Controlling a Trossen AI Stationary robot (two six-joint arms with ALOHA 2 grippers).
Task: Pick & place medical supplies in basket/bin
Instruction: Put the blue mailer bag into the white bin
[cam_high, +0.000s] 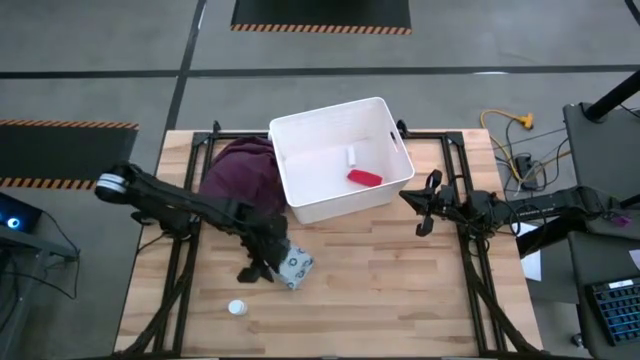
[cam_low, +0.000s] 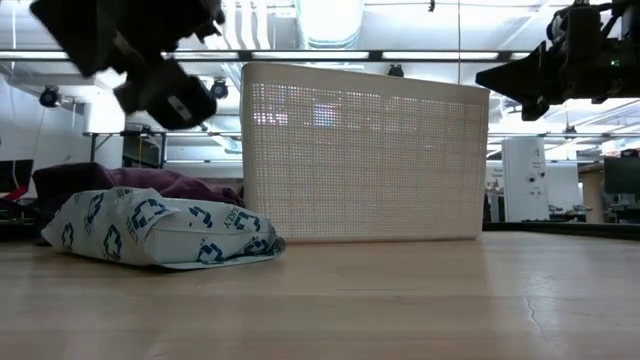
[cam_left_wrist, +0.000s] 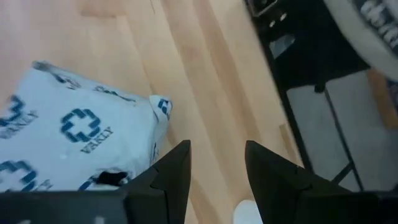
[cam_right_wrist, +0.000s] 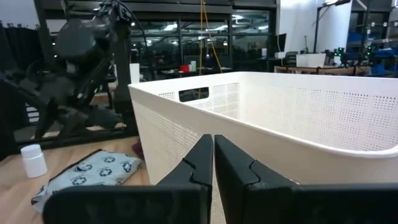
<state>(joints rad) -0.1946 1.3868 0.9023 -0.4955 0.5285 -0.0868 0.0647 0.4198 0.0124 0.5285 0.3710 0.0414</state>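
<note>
The pale blue-grey packet (cam_high: 296, 265) with dark cross marks lies flat on the table in front of the white bin (cam_high: 300, 205). My left gripper (cam_high: 258, 268) hovers open just above and beside the packet's left end (cam_left_wrist: 158, 109), touching nothing; the low view shows it (cam_low: 165, 90) raised clear of the packet (cam_low: 160, 235). The small white round piece (cam_high: 236, 308) stands near the table's near-left part. In the bin lie the red oblong piece (cam_high: 364, 178) and the white short cylinder (cam_high: 351, 156). My right gripper (cam_high: 420, 212) waits shut to the right of the bin (cam_right_wrist: 280, 118).
A maroon cloth (cam_high: 243, 168) is heaped against the bin's left side, behind the packet. Black frame rails (cam_high: 180, 255) run along both table sides. Bare wood lies between the packet and the right arm, in front of the bin.
</note>
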